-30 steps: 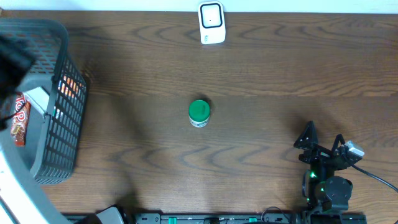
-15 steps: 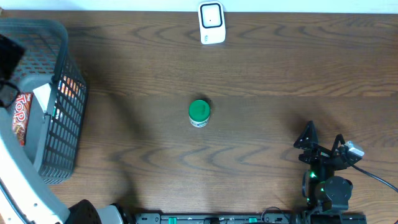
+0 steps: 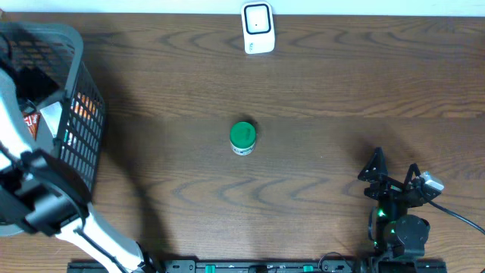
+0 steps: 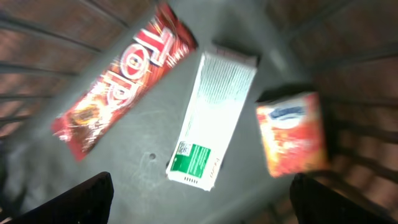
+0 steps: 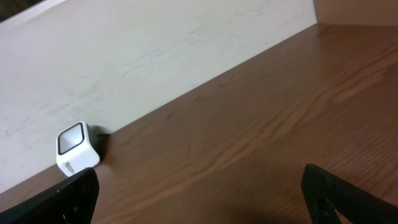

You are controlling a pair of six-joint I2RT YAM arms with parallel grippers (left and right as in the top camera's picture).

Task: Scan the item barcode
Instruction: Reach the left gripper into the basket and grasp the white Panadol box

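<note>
Left wrist: white box [image 4: 214,118] lies just ahead of spread left claw [image 4: 200,186].

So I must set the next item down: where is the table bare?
Bare wood between the scanner and the green-lidded jar, between the jar and the basket, and right of it. Crowded inside the basket: red bar, white box, orange packet.

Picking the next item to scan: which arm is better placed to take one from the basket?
Left. The left gripper hangs open over the basket, with bar, box and packet below. The right gripper sits far off, at the near right.
</note>
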